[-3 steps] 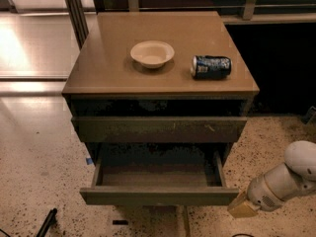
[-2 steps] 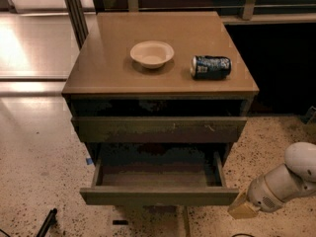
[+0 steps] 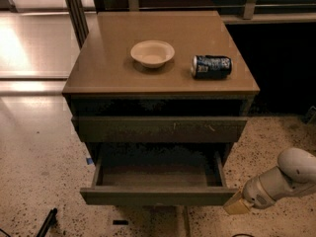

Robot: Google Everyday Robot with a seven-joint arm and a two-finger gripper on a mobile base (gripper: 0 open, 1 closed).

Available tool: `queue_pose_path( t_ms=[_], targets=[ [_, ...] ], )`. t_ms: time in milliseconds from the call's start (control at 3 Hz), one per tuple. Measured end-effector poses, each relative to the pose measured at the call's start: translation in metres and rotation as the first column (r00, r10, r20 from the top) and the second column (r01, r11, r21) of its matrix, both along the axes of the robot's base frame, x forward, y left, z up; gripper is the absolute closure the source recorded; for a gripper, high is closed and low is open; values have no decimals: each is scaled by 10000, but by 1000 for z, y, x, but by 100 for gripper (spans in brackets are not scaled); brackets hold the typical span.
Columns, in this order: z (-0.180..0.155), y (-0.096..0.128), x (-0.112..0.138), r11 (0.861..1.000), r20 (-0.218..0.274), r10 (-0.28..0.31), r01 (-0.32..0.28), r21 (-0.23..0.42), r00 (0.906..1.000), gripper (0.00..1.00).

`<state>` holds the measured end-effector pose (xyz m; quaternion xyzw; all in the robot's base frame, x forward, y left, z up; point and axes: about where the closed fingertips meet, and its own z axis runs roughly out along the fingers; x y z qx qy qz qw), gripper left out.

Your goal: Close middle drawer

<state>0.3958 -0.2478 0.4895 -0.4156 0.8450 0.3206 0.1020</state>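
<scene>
**Gripper at the right corner of the pulled-out middle drawer**

The gripper (image 3: 237, 205) sits low at the right of the view, its tan tip just beside the right end of the middle drawer (image 3: 157, 196). It is so close to the front's corner that contact cannot be told for certain. Whether the gripper is open or closed cannot be told either; only a blunt tan end shows. It holds nothing that can be seen. Behind the tip, the white arm (image 3: 289, 176) runs up and to the right toward the frame's edge, over the speckled floor (image 3: 269, 142).

The middle drawer is pulled well out of the cabinet. Its long, flat, dark olive-grey front faces the camera, and the shallow box behind it is open to view with a brownish floor inside. The whole drawer lies to the left of the gripper, with the tip at about the height of the front panel.

Above it, the upper drawer front (image 3: 159, 129) stands out only slightly from the cabinet and bears pale scratches toward its right side. A dark gap shows between that front and the cabinet top (image 3: 108, 68).

On the top, a pale bowl (image 3: 152, 53) stands near the middle. A blue can (image 3: 211, 66) lies on its side to the right of the bowl, apart from it.
</scene>
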Motion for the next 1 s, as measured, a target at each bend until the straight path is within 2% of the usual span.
queue_pose_path(
  t_ms=[333,667,1000],
  targets=[
    [-47,-5,15,9975,8,-587,587,387,9983,100],
    [-80,-9,30,9934,272,-1054,1040,481,9941,100],
    [-92,-10,43,9891,819,-1463,1446,271,9858,100]
  ],
)
